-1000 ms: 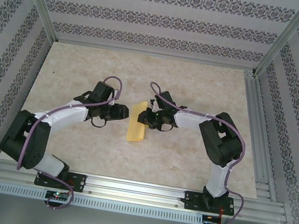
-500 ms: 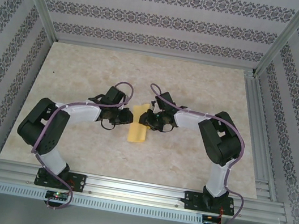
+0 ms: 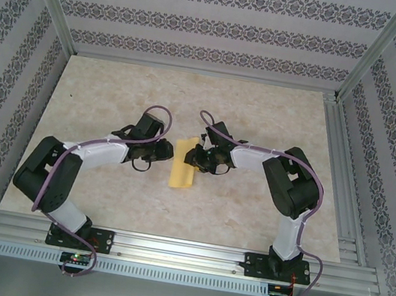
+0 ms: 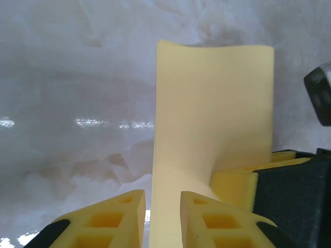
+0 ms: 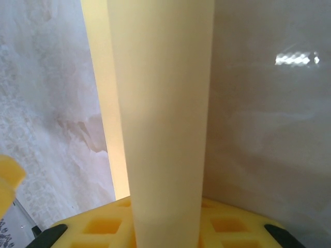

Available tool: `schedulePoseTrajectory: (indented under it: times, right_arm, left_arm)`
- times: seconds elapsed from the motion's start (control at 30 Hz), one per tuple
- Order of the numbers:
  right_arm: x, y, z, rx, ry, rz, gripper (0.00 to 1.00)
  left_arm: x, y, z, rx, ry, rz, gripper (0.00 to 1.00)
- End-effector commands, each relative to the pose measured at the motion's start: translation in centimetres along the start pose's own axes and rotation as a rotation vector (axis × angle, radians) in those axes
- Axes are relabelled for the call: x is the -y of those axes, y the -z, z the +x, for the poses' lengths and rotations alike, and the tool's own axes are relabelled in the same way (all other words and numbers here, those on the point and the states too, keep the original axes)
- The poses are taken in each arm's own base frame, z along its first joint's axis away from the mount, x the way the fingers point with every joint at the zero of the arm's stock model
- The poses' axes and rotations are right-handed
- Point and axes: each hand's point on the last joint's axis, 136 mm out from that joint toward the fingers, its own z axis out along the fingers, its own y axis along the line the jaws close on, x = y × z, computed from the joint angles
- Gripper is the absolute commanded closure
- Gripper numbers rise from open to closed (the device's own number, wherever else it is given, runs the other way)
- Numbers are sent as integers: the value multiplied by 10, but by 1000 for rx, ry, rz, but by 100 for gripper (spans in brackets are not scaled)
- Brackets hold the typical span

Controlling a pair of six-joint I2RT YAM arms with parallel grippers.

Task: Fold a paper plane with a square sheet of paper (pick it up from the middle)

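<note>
The square sheet of paper is yellow-orange and folded into a narrow upright strip at the middle of the table. My right gripper is shut on its right side. In the right wrist view the paper rises as a curved band out of the right gripper. My left gripper meets the strip from the left. In the left wrist view the paper runs down between the yellow fingers of the left gripper, which stand narrow around its edge. A right-gripper finger pinches the paper just beyond.
The beige marbled table has bare room all round the two grippers. Aluminium rails border the right side and the near edge. Patterned walls close in the back and both sides.
My left arm reached right to the paper's left edge and its jaws narrowed around it. Its elbow has since dropped back to the left. The right arm and the paper held still.
</note>
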Motion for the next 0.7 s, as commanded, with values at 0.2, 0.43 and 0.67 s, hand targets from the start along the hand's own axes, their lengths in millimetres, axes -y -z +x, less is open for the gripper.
schedulePoseTrajectory:
  times: [0.2,0.43,0.67]
  right_arm:
    - [47,-14,6,-13,-82,162,70]
    - [57,-15,9,-14,-111,207,68]
    - [68,-17,12,-13,-148,253,70]
  left_arm:
    - [3,6,-11,62,36,10,72]
    - [7,4,-9,42,34,33,71]
    - [7,4,-8,37,30,35,71]
